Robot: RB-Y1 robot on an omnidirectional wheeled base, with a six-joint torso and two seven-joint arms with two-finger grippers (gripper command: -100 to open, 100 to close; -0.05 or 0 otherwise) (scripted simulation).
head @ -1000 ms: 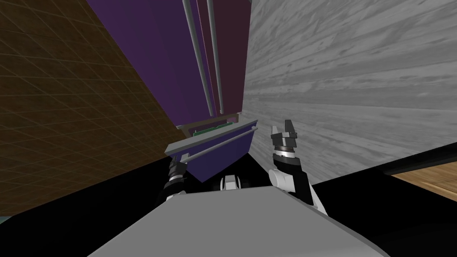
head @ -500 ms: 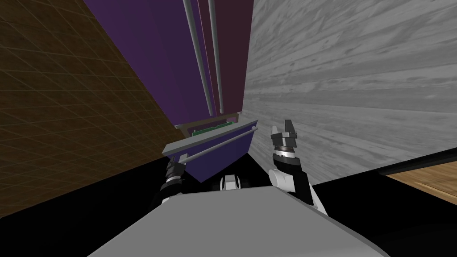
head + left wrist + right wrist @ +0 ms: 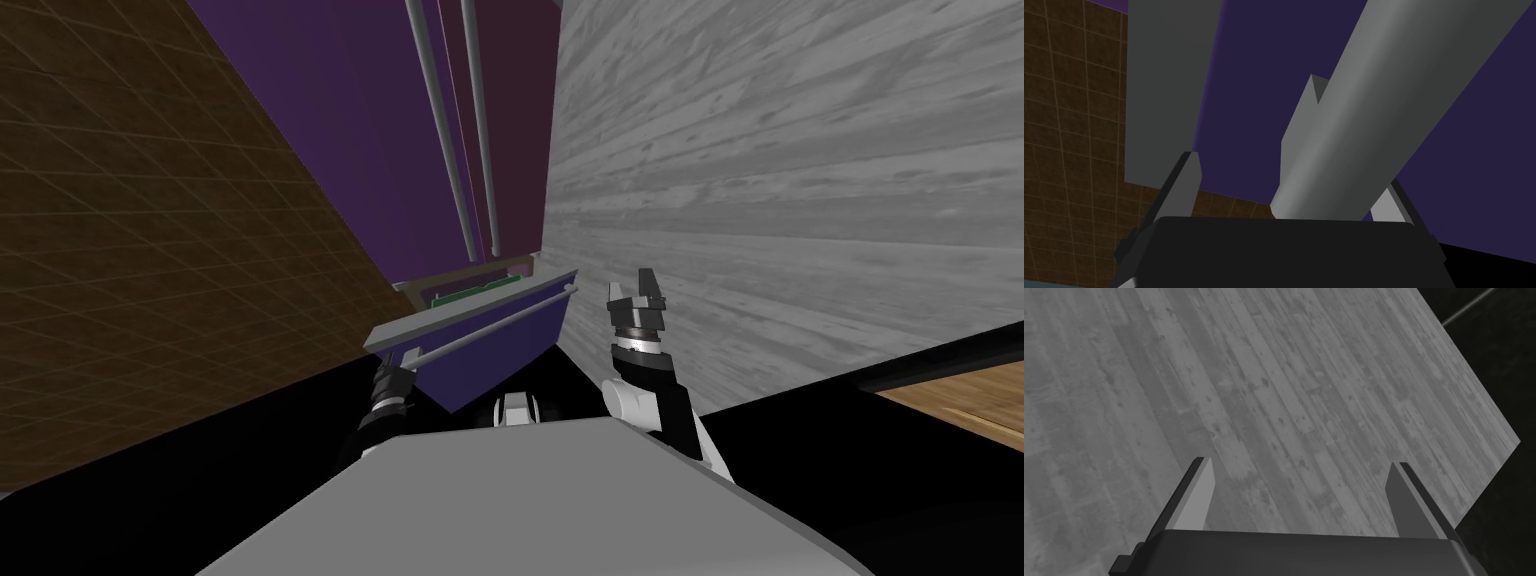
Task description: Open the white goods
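**Bottom drawer of purple fridge ajar, left pincer at its handle**

The drawer (image 3: 500,345) juts out from the foot of the purple fridge (image 3: 370,150) at my 12 o'clock. At the 8 o'clock end of its grey bar handle (image 3: 1374,100), the left pincer (image 3: 1291,172) is spread, one finger on each side of the bar. The right pincer (image 3: 636,285), at 3 o'clock of the drawer, is spread too, grasping nothing, facing the grey plank wall (image 3: 800,180).

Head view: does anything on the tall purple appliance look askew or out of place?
Only the tall purple appliance's purple bottom drawer stands pulled out, a green item showing in the gap; the left gripper straddles its grey bar handle. Nothing damaged.
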